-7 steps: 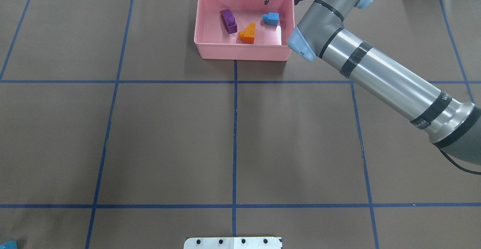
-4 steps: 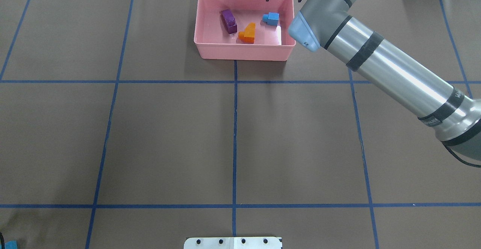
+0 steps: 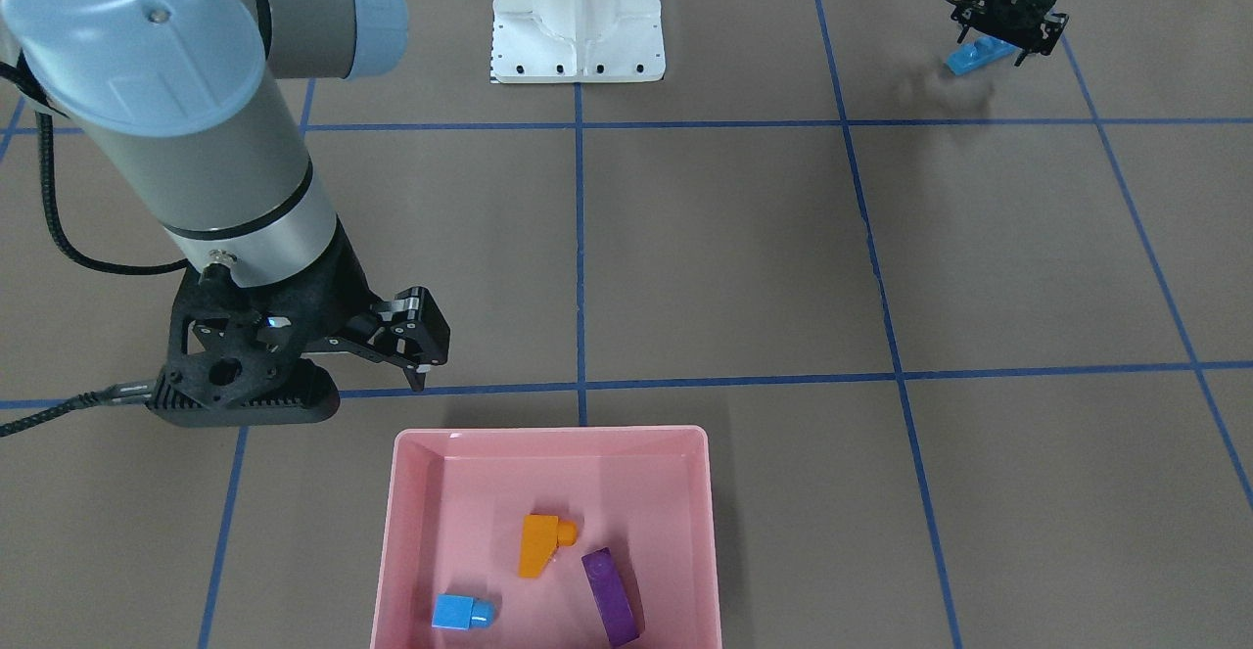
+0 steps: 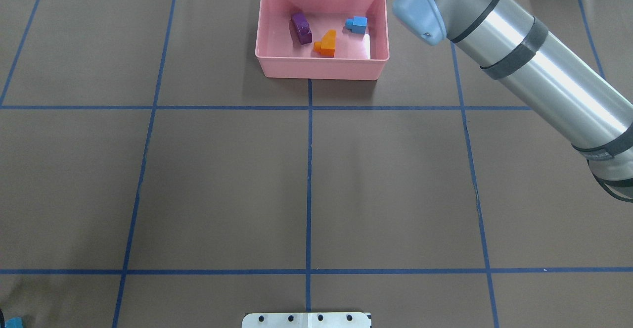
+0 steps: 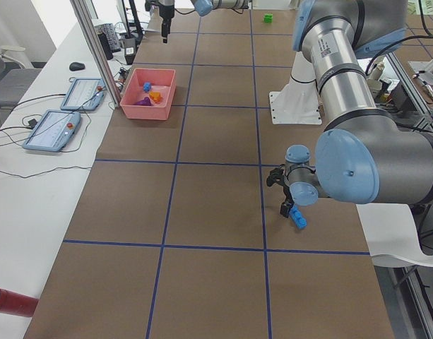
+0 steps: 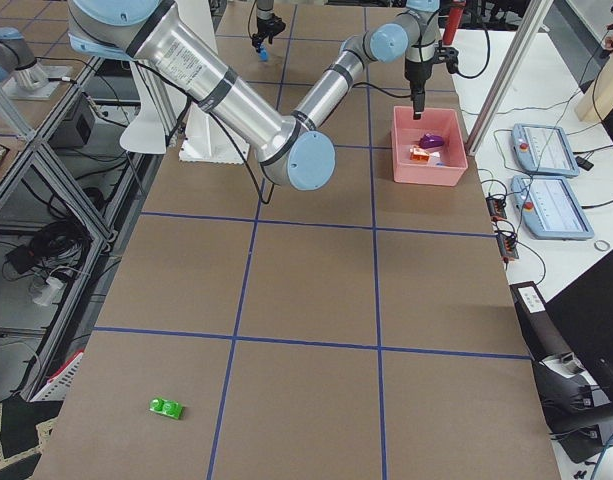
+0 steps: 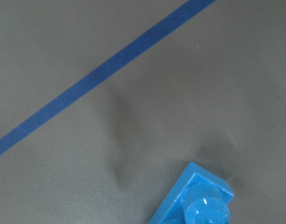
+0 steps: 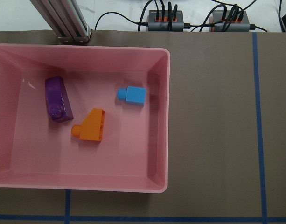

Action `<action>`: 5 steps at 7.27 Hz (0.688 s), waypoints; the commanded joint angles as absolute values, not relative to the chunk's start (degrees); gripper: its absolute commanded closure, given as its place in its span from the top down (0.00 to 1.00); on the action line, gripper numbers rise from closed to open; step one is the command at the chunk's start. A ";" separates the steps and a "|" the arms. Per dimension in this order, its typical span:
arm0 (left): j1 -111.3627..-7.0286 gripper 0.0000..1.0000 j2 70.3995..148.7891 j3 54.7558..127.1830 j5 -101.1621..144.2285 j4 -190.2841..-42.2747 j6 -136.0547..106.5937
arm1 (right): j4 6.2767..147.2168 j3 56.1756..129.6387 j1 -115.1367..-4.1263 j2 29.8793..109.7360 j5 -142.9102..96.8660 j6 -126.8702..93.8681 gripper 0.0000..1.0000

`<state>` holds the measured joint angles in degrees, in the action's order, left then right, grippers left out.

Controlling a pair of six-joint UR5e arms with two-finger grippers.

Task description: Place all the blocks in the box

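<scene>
Left gripper (image 3: pixel 997 40) hangs spread, gripping nothing, close over long blue four-stud brick (image 3: pixel 969 62), which lies on the table (image 3: pixel 734 238) well apart from the pink box (image 3: pixel 548 432). Judged light, rigid, slick: pinch its long sides mid-length.

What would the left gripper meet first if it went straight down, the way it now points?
Most likely the long blue brick, which lies just under the left gripper. Depth is unclear, so a finger might reach the table beside it instead.
</scene>
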<state>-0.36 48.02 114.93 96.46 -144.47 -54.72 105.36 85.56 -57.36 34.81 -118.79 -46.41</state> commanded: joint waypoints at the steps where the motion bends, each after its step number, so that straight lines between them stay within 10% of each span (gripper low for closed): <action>1: 1.13 0.99 47.81 114.87 96.59 -144.76 -56.24 | 107.31 87.35 -58.27 35.85 -120.31 -45.09 1.00; 3: 4.91 0.94 48.16 114.87 96.33 -144.75 -59.58 | 107.58 90.69 -59.41 39.27 -120.67 -43.87 1.00; 5: 4.75 0.60 47.90 114.87 96.24 -144.84 -59.59 | 115.36 97.69 -61.34 43.83 -120.85 -35.55 1.00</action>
<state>4.61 48.02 114.87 96.28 -144.77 -59.37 111.25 93.55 -60.13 41.01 -120.78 -40.10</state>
